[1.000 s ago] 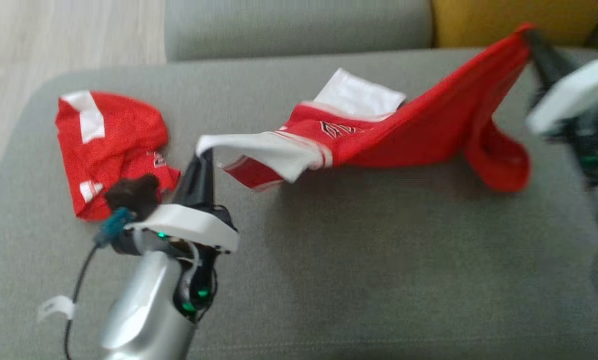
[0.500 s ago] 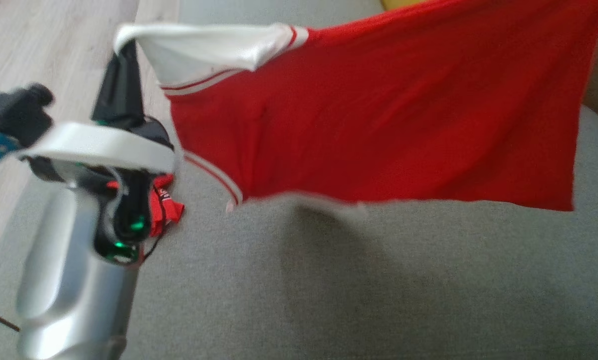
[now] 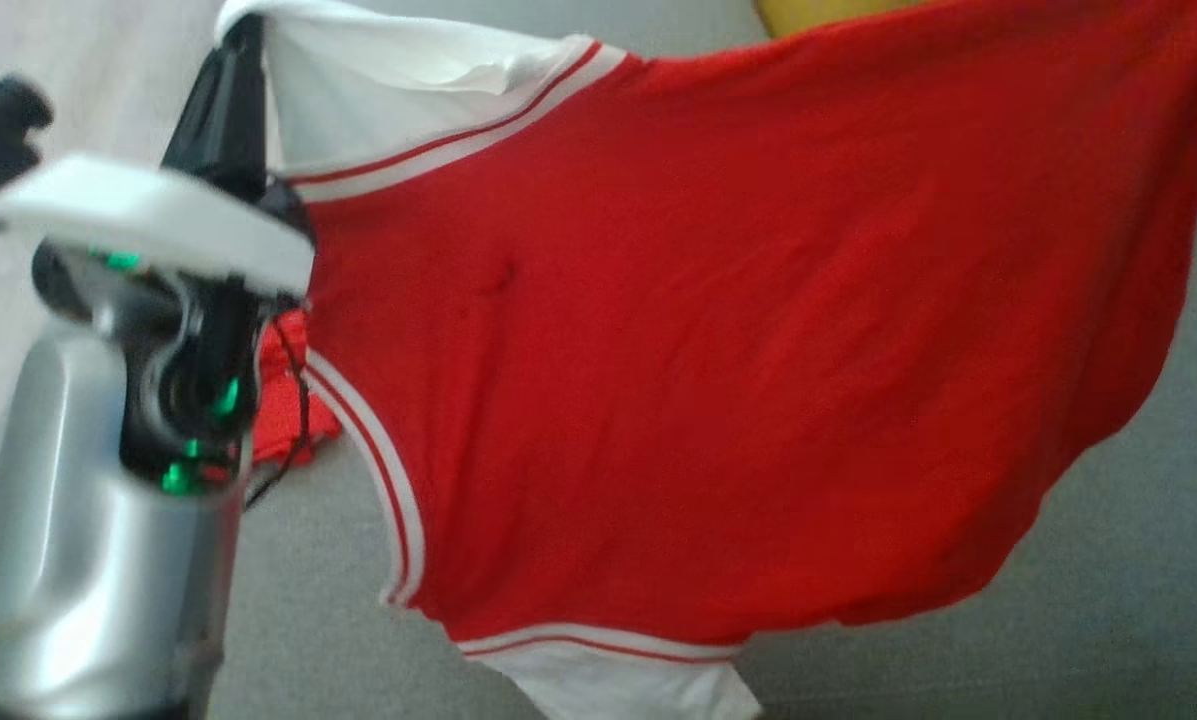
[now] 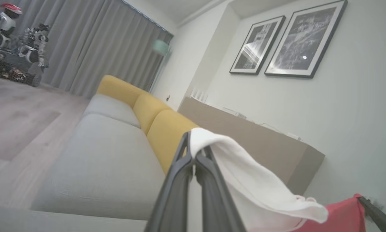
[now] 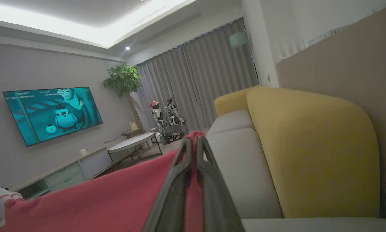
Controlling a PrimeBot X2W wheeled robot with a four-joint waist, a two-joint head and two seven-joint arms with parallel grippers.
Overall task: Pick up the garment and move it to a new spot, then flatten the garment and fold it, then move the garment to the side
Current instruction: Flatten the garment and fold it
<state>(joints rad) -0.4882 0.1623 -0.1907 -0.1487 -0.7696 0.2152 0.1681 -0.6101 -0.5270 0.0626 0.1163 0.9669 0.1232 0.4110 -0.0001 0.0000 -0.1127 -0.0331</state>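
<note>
The garment, a red jersey with white striped trim, hangs spread in the air above the grey sofa seat. My left gripper is at the upper left, shut on a white corner of the garment. In the left wrist view that gripper pinches the white cloth between closed fingers. My right gripper is shut on a red edge of the garment. The garment sags between the two grips, and its lower white hem reaches the bottom of the head view.
A second red and white cloth lies on the seat, mostly hidden behind my left arm. Yellow back cushions line the sofa's rear. Wooden floor lies beyond the seat's left end. A low table and a television stand across the room.
The garment has been raised off the seat and now hangs spread wide between both grippers, close to the head camera. The head view itself has shifted.
</note>
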